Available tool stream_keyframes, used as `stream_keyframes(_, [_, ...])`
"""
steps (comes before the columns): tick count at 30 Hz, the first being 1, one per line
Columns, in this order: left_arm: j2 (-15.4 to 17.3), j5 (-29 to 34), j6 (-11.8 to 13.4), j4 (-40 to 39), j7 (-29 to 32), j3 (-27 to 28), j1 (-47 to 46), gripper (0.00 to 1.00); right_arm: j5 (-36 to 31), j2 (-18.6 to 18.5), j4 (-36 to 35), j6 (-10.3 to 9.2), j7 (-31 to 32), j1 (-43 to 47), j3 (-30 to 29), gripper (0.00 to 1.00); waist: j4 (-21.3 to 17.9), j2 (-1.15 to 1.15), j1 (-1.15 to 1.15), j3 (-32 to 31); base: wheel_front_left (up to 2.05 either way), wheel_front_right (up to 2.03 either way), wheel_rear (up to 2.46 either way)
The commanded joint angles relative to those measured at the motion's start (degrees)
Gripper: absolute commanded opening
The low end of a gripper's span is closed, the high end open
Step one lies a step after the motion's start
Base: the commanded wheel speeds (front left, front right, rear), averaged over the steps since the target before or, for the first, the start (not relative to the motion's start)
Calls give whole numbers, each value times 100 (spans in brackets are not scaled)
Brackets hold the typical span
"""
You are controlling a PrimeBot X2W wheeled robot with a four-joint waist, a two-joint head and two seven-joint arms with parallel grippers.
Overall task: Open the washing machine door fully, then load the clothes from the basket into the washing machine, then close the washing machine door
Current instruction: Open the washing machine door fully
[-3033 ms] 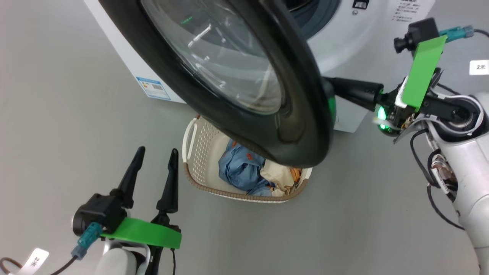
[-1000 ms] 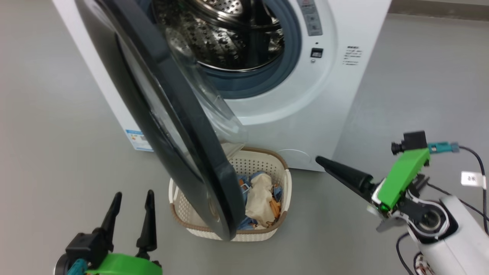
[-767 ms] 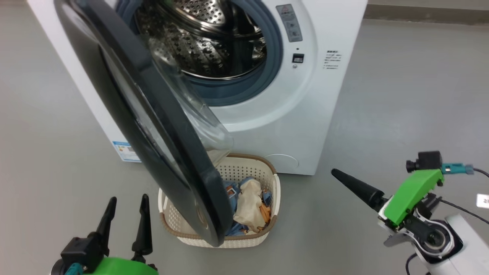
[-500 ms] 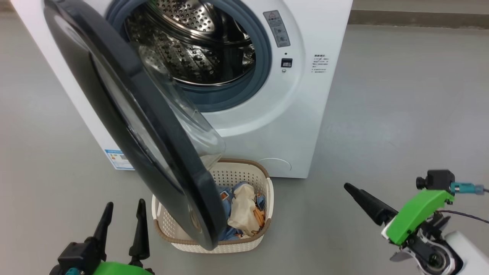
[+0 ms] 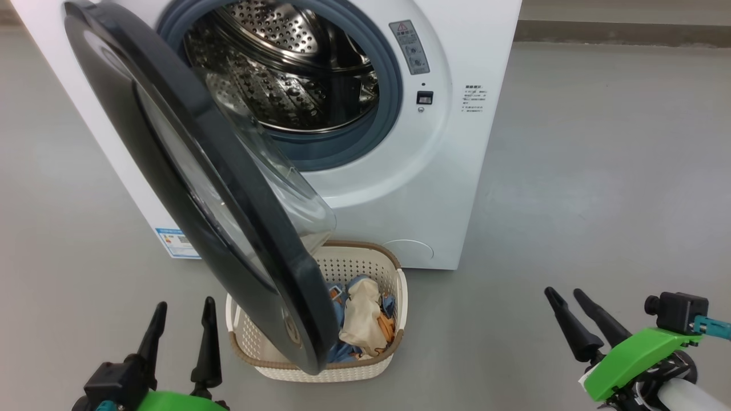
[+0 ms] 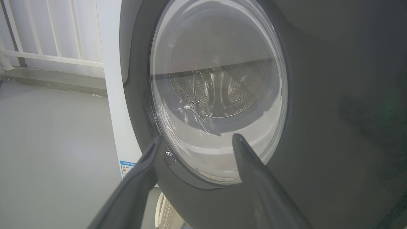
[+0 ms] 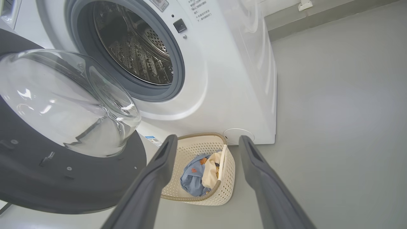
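While the washing machine door (image 5: pixel 188 171) stands swung out on its left hinge, roughly edge-on to the head view, the mouth of the washing machine (image 5: pixel 457 51) is uncovered. The perforated steel drum (image 5: pixel 285 74) and the grey-blue seal (image 5: pixel 390 114) are exposed, and no garment shows inside the drum.

The basket (image 5: pixel 320 370) sits on the grey floor (image 5: pixel 599 171) just in front of the machine's lower front panel. The door's lower rim overhangs the basket's left side; whether they touch, I cannot tell. The clothes (image 5: pixel 362 317) lie in the basket, the cream piece on top of the blue one.

Left gripper (image 5: pixel 185 302): near left, jaws apart, holding nothing, clear of the basket. In the left wrist view its fingers (image 6: pixel 136 184) point at the outer face of the door glass.

Right gripper (image 5: pixel 562 291): near right, well apart from the basket, jaws apart and empty. In the right wrist view its fingers (image 7: pixel 152 184) frame the basket.

A blue label (image 5: pixel 174 242) shows low on the machine's left side.
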Motion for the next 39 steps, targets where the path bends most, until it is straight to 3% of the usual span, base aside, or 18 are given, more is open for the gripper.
stream_keyframes(1, [82,62,4,-172,-37,197,-29,100,-200,-150,12,33,-140,1,-6,100,10,0,0,-15,0,0,0])
stream_keyframes(11, [78,74,4,-185,-37,184,-41,100,-2176,455,-392,33,-167,607,-1998,100,27,0,0,-2,0,0,0])
stream_keyframes(20, [78,88,3,-190,-37,141,-52,100,-3592,1071,-801,33,-168,1220,-3109,100,72,0,0,18,0,0,0])
stream_keyframes(28, [78,95,3,-189,-37,126,-47,100,-4375,1415,-941,33,-168,1588,-3487,100,108,0,0,30,0,0,0])
stream_keyframes(39, [99,100,3,-239,-37,141,-64,100,-4568,1510,-987,33,-169,1656,-3534,100,113,0,0,38,0,0,0])
